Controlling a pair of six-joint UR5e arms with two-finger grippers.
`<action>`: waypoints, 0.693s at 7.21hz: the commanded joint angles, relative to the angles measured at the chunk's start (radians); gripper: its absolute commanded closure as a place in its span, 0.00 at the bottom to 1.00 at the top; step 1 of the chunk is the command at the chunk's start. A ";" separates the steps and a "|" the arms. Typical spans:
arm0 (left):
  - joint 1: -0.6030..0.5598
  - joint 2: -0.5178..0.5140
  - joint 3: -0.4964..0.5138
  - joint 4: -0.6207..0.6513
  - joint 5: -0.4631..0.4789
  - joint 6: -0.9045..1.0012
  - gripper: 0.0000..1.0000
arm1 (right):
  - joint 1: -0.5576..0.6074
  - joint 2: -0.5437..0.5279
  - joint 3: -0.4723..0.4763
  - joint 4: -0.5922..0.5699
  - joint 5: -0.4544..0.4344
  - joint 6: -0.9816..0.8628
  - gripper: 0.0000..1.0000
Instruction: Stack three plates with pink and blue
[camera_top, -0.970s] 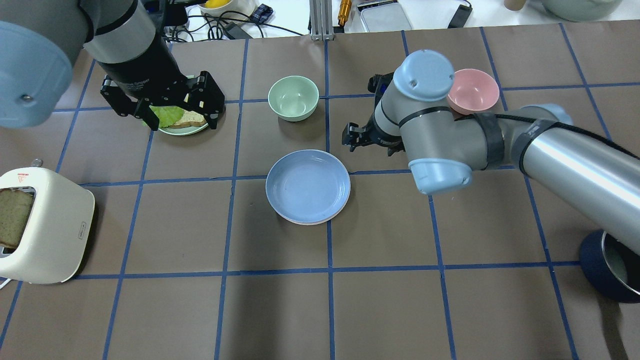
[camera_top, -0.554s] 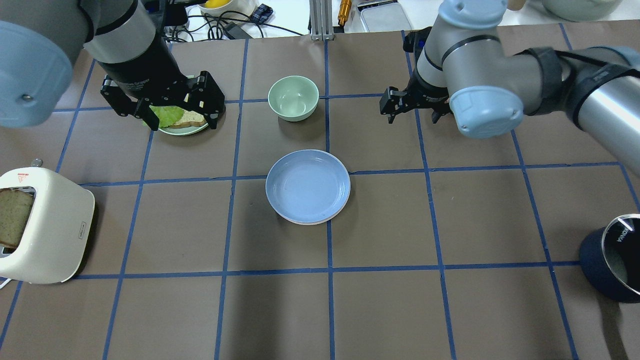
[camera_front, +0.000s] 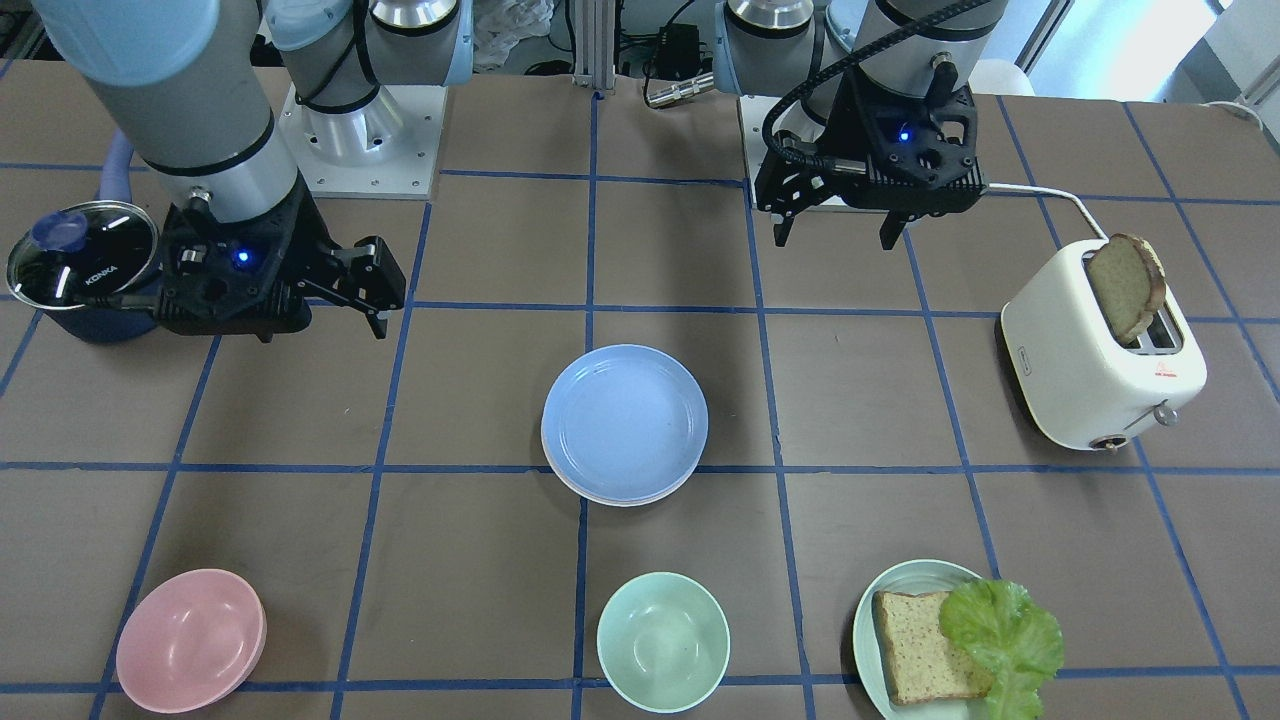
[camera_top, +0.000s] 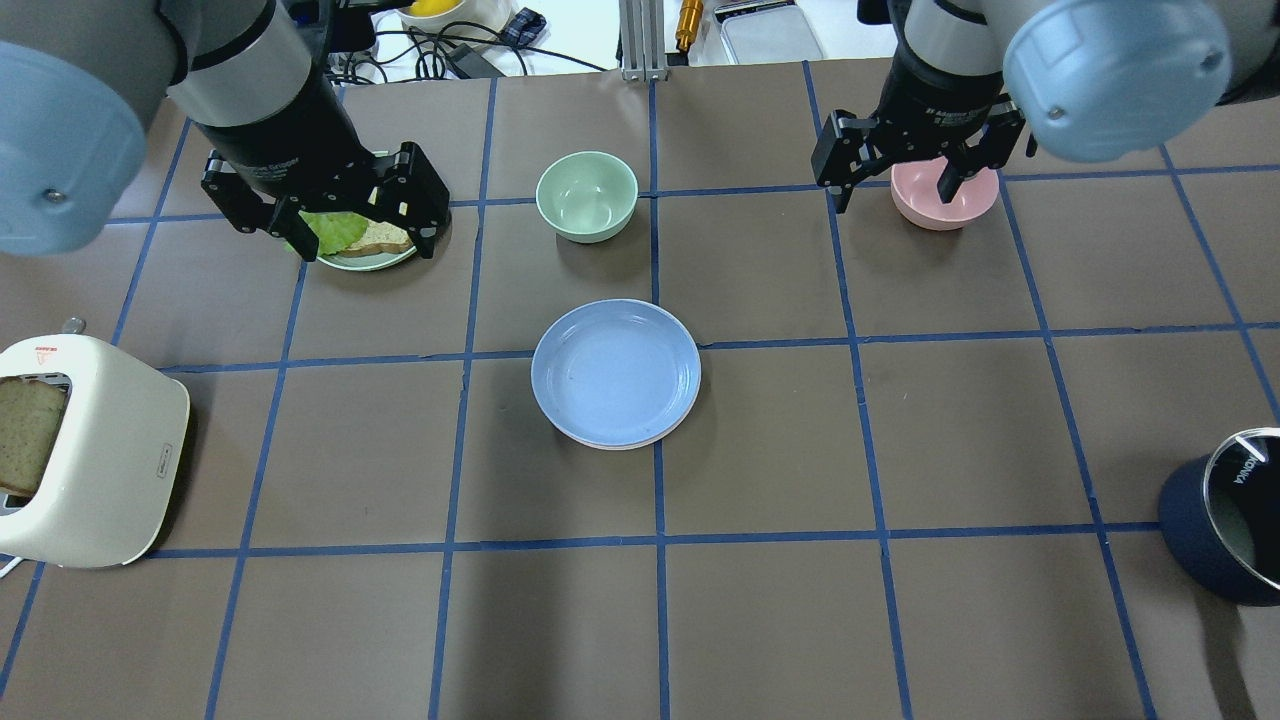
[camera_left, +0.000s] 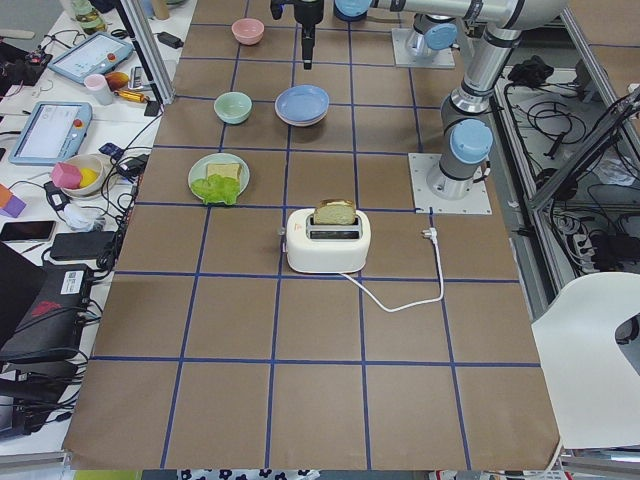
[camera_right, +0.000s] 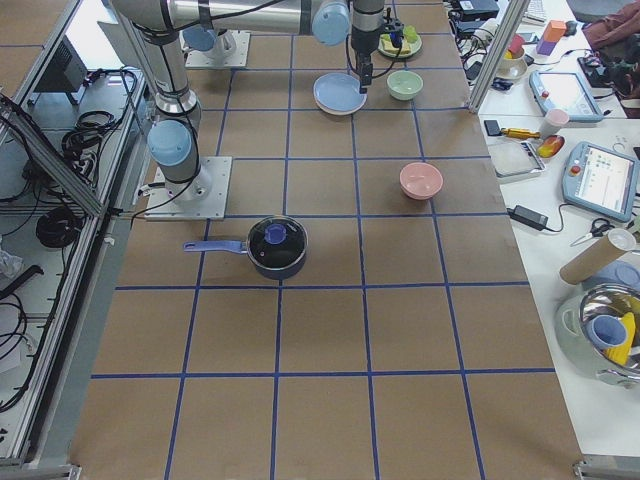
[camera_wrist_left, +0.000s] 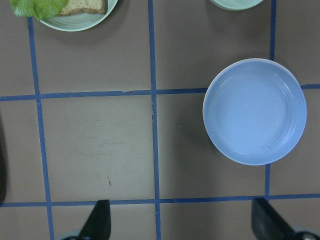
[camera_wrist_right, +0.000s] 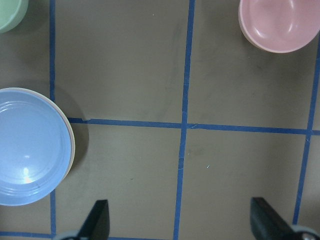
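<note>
A light blue plate (camera_top: 615, 372) lies on top of a stack at the table's middle. It also shows in the front view (camera_front: 625, 422) and in both wrist views (camera_wrist_left: 255, 111) (camera_wrist_right: 32, 147). Only thin pale rims (camera_front: 610, 498) of the plates under it show, so the pink and cream plates are mostly hidden. My left gripper (camera_top: 335, 232) is open and empty, raised at the back left, away from the stack. My right gripper (camera_top: 890, 200) is open and empty, raised at the back right, high over the table.
A mint bowl (camera_top: 587, 195) stands behind the stack and a pink bowl (camera_top: 920, 208) at the back right. A pale green plate (camera_front: 900, 590) with bread and lettuce sits at the back left. A white toaster (camera_top: 90, 450) is at the left and a dark pot (camera_top: 1215, 530) at the right.
My right arm has swung away from beside the stack to the back right, high over the table. The left arm and the stack have not moved.
</note>
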 joint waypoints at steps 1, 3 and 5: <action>0.000 0.000 0.000 0.002 0.000 -0.001 0.00 | 0.000 -0.011 -0.060 0.112 0.000 -0.030 0.00; 0.000 0.000 0.002 0.002 0.000 0.001 0.00 | -0.009 -0.016 -0.058 0.121 0.000 -0.024 0.00; 0.002 0.000 0.002 0.002 0.000 0.001 0.00 | -0.012 -0.017 -0.054 0.126 -0.012 -0.027 0.00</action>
